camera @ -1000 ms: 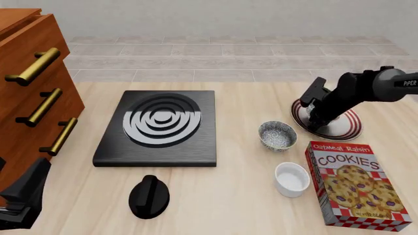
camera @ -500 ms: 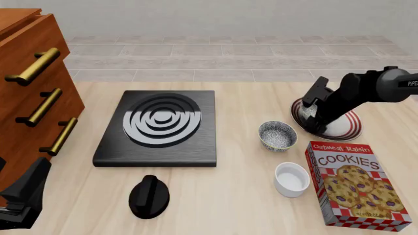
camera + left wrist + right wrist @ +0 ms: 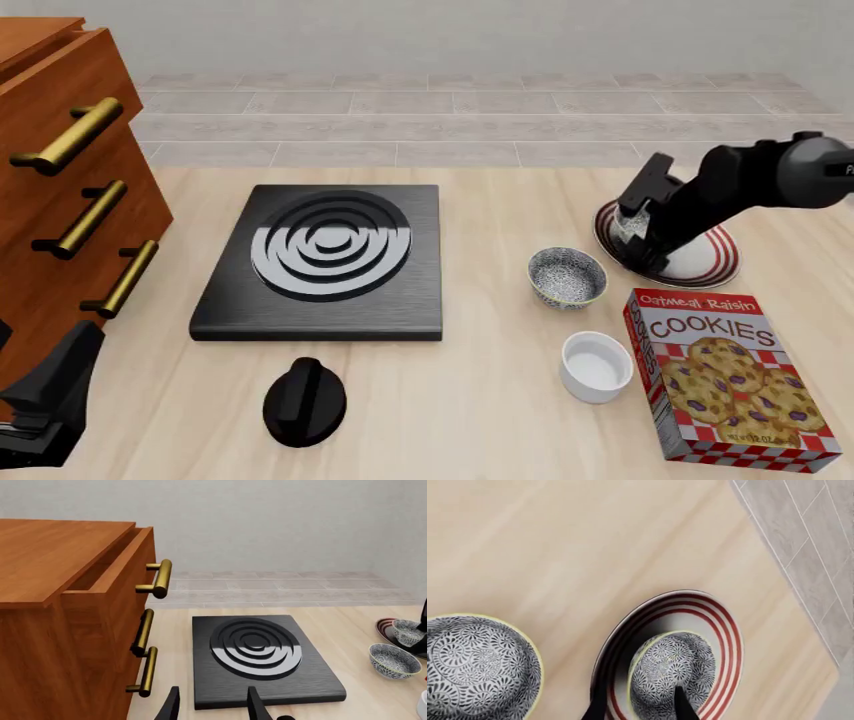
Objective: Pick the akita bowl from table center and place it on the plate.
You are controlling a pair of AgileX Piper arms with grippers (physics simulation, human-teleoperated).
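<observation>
The akita bowl [image 3: 670, 672] sits on the striped plate [image 3: 730, 645], its twin bowl [image 3: 567, 277] on the table just beside. It looks like a stiff, glazed, light and chippable piece, best pinched across its rim wall with one finger inside. The right gripper [image 3: 640, 707] hangs over it with fingers spread and astride the rim, holding nothing. Against a second ago, that wrist stands a little higher above the plate, while the twin bowl has not moved.
</observation>
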